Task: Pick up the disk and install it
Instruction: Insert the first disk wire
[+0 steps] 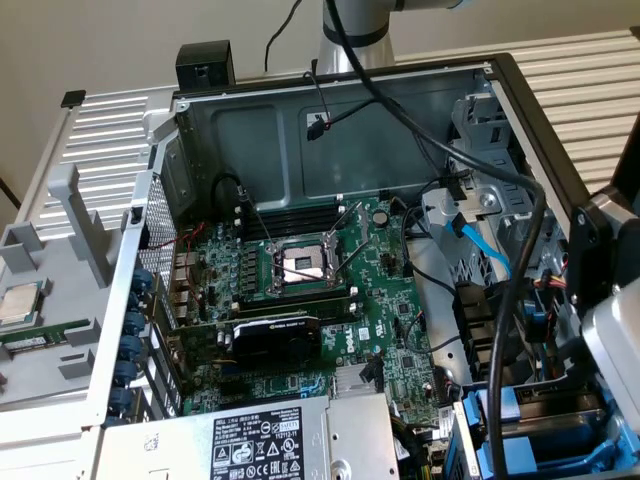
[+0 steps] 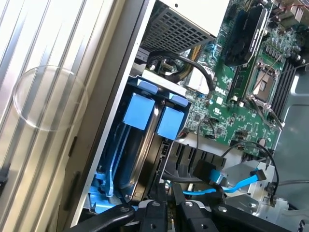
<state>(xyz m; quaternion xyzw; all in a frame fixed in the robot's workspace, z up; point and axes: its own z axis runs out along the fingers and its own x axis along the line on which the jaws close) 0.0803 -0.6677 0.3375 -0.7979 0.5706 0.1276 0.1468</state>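
It looks to me like the install step is in hand. The disk [image 2: 137,145], in its blue carrier, stands on edge down in the five o'clock corner of the open computer case [image 1: 300,130], just beside the green motherboard [image 1: 330,290]. The tool [image 2: 170,212] has its fingers drawn close together beside the disk's near end, not gripping it as far as I can judge. Seating it calls for a straight, gentle push, clear of the blue cable [image 2: 241,181] nearby.
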